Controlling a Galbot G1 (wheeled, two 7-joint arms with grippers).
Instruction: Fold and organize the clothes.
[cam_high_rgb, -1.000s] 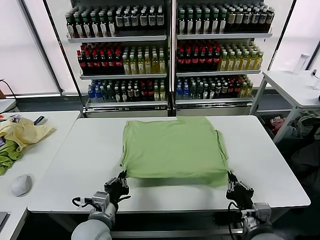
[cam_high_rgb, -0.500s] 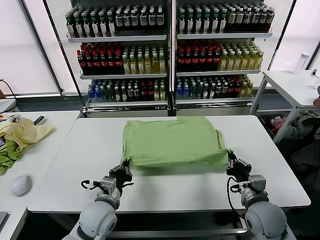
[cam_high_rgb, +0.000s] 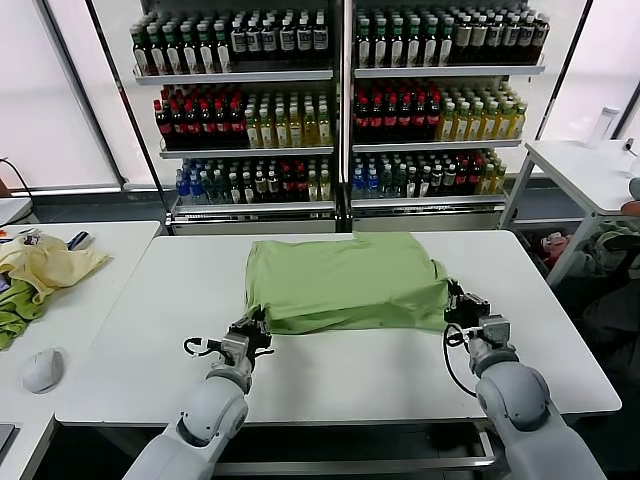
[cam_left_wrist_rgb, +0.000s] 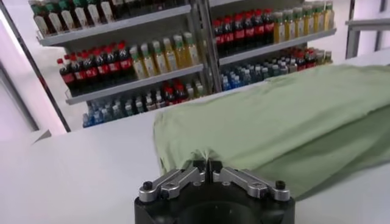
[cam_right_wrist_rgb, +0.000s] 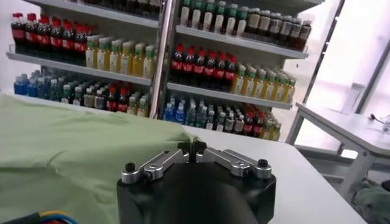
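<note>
The clothes, a light sage-green T-shirt (cam_high_rgb: 345, 280), lie on the white table (cam_high_rgb: 350, 370), with the near part doubled back over the far part. My left gripper (cam_high_rgb: 258, 326) is shut on the shirt's near left corner (cam_left_wrist_rgb: 204, 155). At the near right corner, my right gripper (cam_high_rgb: 454, 301) is shut on the hem. A thin pinch of green cloth shows between the left fingers (cam_left_wrist_rgb: 207, 165) and at the right gripper (cam_right_wrist_rgb: 192, 147). Both corners are held well above the table. No printed patch shows.
Shelves of bottles (cam_high_rgb: 340, 110) stand behind the table. A side table on the left holds a pale yellow cloth (cam_high_rgb: 45, 262), a darker green cloth (cam_high_rgb: 15, 310) and a mouse (cam_high_rgb: 42, 370). Another white table (cam_high_rgb: 590, 170) stands at the back right.
Both grippers have carried the shirt's near hem away from me, from the front edge toward the middle, folding the near part over the rest. The shirt now looks shorter front to back.
</note>
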